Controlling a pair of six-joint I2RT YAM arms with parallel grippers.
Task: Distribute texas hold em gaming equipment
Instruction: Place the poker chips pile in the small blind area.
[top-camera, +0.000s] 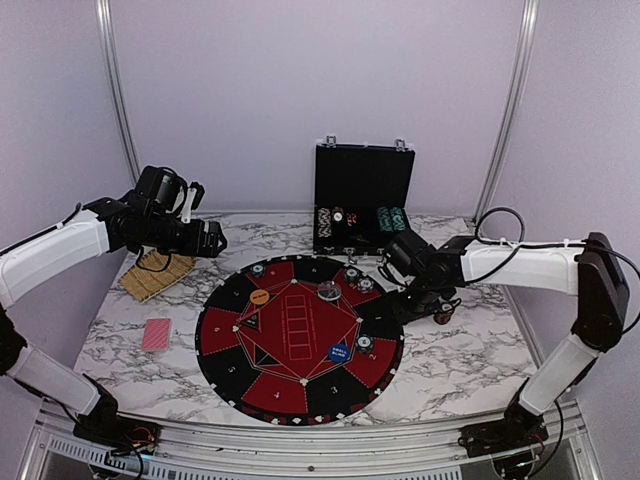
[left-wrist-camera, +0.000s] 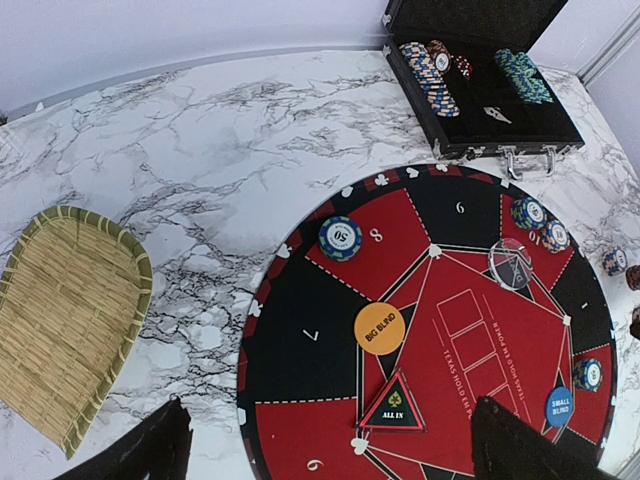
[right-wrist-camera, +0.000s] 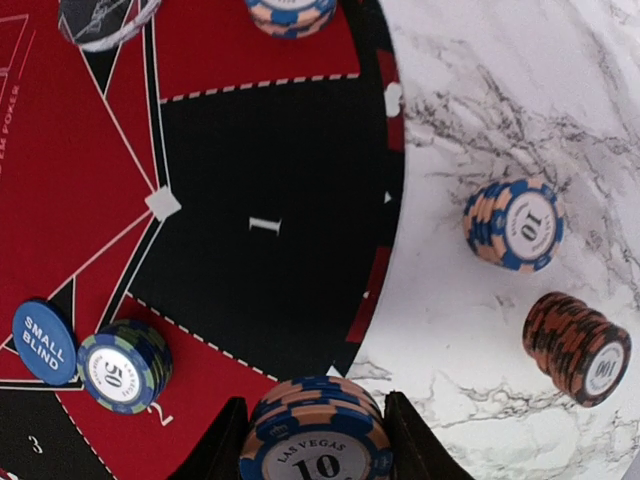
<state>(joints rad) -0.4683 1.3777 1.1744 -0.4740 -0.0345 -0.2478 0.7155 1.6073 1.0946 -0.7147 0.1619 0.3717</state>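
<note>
The right gripper (right-wrist-camera: 313, 455) clamps a blue-and-peach "10" chip stack (right-wrist-camera: 315, 415) at the edge of the mat (right-wrist-camera: 270, 280). A second "10" stack (right-wrist-camera: 515, 225) and a dark red "100" stack (right-wrist-camera: 577, 348) stand apart on the marble (right-wrist-camera: 480, 80).

Marble table (top-camera: 450, 375), open black case (top-camera: 362, 185) at far edge, round black-and-red mat (top-camera: 300, 335) mid-table, woven tray (top-camera: 155, 280) left

The chip stack (right-wrist-camera: 316, 440) in the right end effector (right-wrist-camera: 316, 458) is cut off by the wrist view's bottom edge.
</note>
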